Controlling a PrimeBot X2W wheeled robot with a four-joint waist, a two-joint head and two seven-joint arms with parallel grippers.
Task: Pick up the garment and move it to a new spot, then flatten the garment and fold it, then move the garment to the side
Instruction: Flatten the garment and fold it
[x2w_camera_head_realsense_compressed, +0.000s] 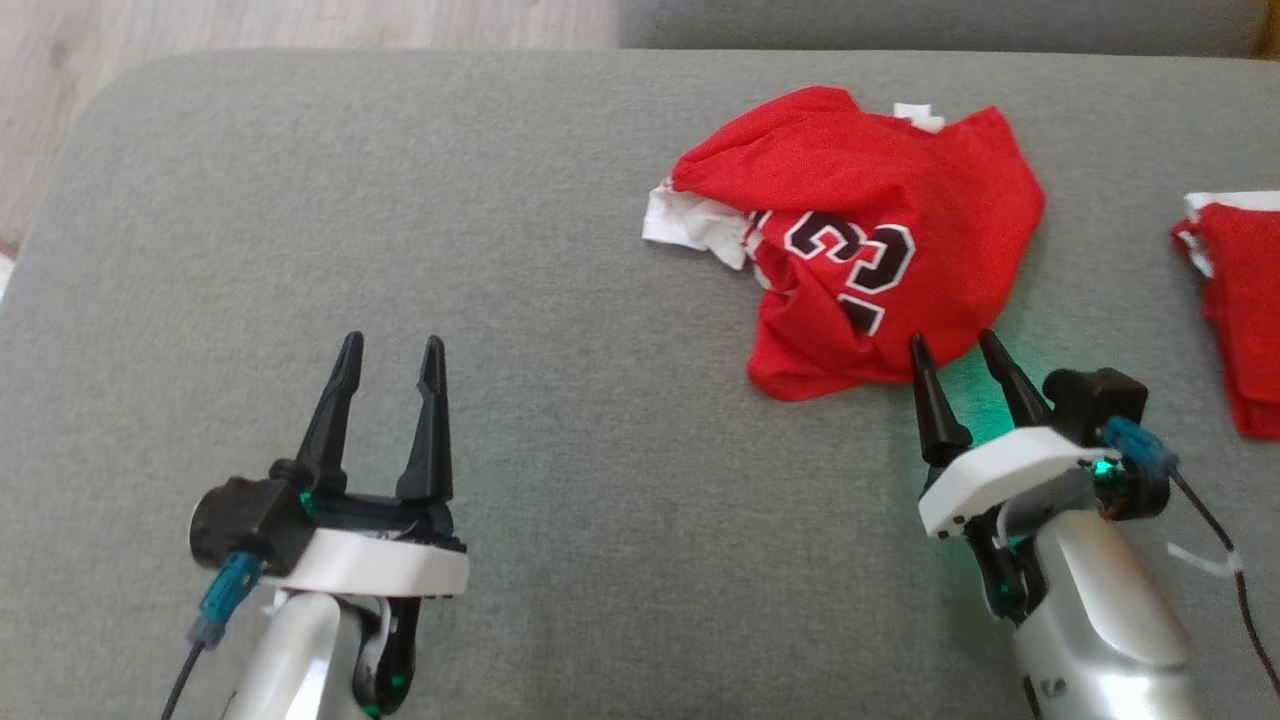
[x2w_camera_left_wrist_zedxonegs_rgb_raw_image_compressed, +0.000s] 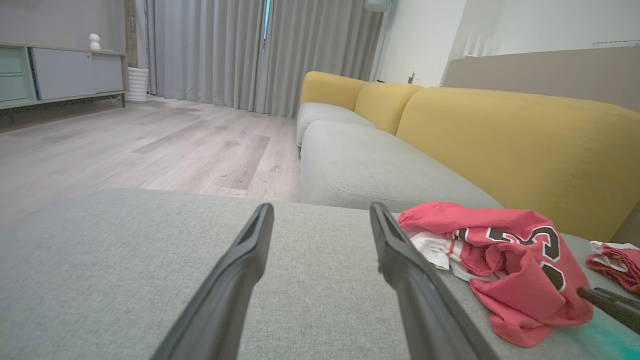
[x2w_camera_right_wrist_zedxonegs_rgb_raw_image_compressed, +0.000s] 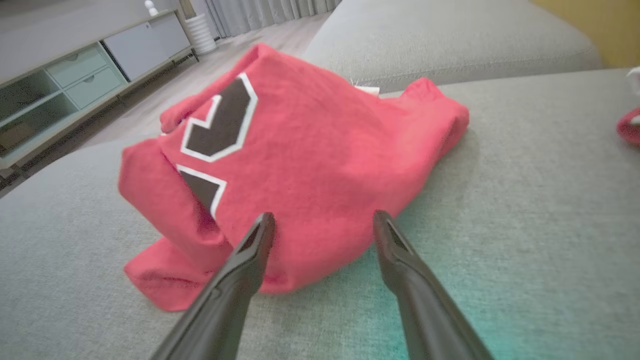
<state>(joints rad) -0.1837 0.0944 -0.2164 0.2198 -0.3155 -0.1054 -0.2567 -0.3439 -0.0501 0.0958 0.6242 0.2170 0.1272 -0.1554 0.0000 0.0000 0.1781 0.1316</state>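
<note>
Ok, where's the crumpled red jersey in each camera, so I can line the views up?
Head view: crumpled red jersey upper right of centre, just beyond the right gripper.
Left wrist view: lower right, to the right of the left gripper.
Right wrist view: centre, straight ahead of the right gripper.
Shared landmark: the second red garment at the right edge of each view.

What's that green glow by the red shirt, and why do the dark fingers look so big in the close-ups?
Head view: a green glow from lights behind the right hand tints the grey cushion beside the red shirt. Right wrist view: same teal tint, bottom right. Left wrist view: the wide-angle lens sits close, so the fingers loom large.
</note>
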